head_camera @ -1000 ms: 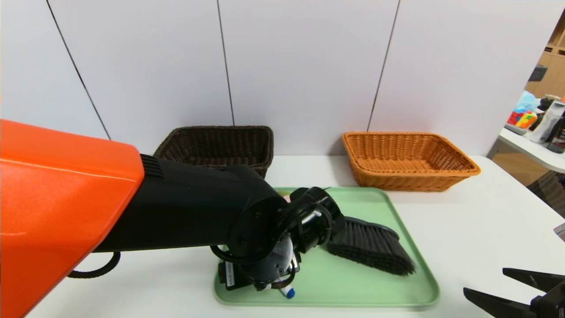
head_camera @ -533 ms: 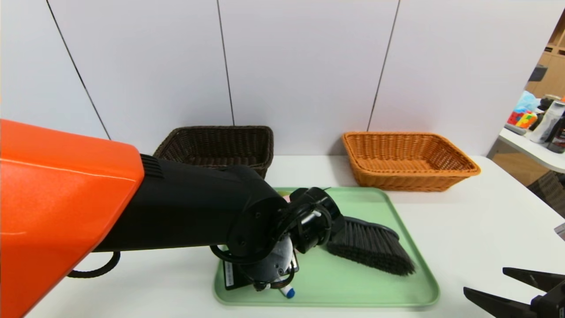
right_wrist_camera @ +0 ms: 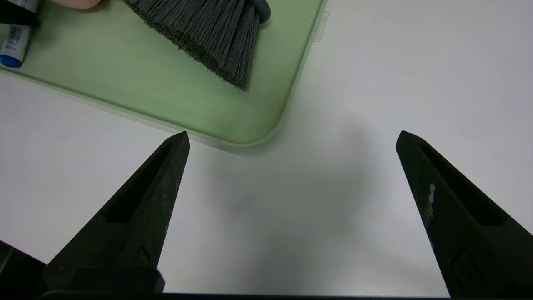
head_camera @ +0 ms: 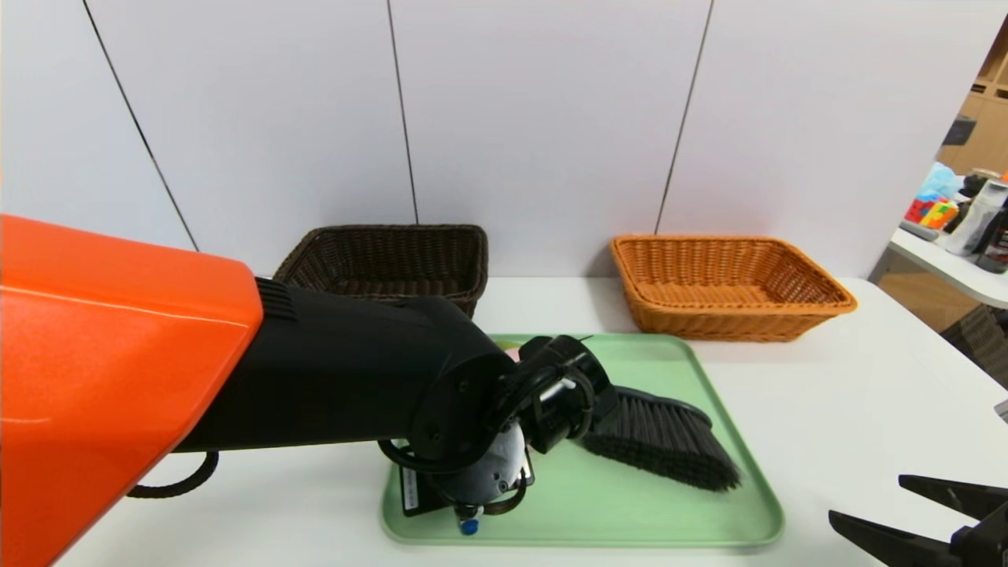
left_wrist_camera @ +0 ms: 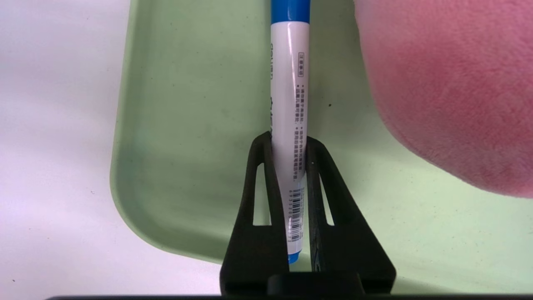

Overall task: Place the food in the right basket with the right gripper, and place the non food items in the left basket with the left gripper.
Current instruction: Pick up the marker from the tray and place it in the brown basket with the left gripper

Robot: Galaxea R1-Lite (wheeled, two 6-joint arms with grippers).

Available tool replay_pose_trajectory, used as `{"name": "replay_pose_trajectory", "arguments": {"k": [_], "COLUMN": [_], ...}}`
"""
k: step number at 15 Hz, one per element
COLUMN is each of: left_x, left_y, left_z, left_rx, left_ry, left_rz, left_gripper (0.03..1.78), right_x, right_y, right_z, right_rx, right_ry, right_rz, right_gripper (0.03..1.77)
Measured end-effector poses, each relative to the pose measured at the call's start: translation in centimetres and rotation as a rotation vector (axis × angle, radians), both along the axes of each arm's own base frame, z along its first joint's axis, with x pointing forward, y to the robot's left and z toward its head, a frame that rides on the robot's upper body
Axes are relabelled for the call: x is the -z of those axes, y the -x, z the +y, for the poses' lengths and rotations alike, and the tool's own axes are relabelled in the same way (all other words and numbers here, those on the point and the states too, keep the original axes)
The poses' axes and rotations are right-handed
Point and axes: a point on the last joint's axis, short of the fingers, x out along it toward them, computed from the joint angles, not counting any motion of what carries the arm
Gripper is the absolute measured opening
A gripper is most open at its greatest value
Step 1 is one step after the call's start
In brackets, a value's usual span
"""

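My left gripper (left_wrist_camera: 287, 141) is shut on the white marker pen (left_wrist_camera: 289, 91), low over the near left corner of the green tray (head_camera: 630, 512). Only the pen's blue end (head_camera: 469, 526) shows under the wrist in the head view. The pink plush peach (left_wrist_camera: 449, 91) lies right beside the pen; its leaf and stem are hidden. The dark-bristled brush (head_camera: 661, 445) lies on the tray's right half, its handle hidden by my left arm. The dark brown basket (head_camera: 394, 260) and the orange-tan basket (head_camera: 724, 287) stand at the back. My right gripper (head_camera: 866, 498) is open over bare table.
The white table (head_camera: 866, 394) runs to an edge on the right. Beyond it stands another table with bottles and coloured items (head_camera: 961, 213). My thick left arm (head_camera: 236, 378) reaches across the tray's left side. A white wall rises just behind the baskets.
The marker's blue end has shifted left under my left wrist, and its white barrel no longer shows in the head view. The left arm has moved slightly. The right gripper is still.
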Motion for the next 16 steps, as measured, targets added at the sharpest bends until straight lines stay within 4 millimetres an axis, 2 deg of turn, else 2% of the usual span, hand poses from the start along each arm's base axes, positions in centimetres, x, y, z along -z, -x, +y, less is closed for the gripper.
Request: {"name": "replay_pose_trajectory", "arguments": {"k": [4,7,10,16], "left_x": [-0.3,-1.8,-4.7,-11.1], "left_y": [0.0,0.2,-0.8,-4.7], "left_z": [0.1,0.6,1.9,5.6], "left_rx": [0.001,0.020,0.040,-0.002], "left_ry": [0.001,0.016,0.032,0.103], "left_rz": [-0.002,-0.036,-0.121,-0.289], "left_gripper": [0.19,0.19,0.19,0.19], "right_x": [0.0,0.0,0.0,0.1], "right_y": [0.1,0.1,0.2,0.5], "right_z": [0.0,0.0,0.0,-0.1], "right_rx": [0.000,0.000,0.002,0.002], "right_ry": [-0.001,-0.001,-0.003,-0.003], "right_rz": [-0.001,-0.003,-0.007,-0.013], "right_gripper": [1.71,1.71,1.71,1.71]}}
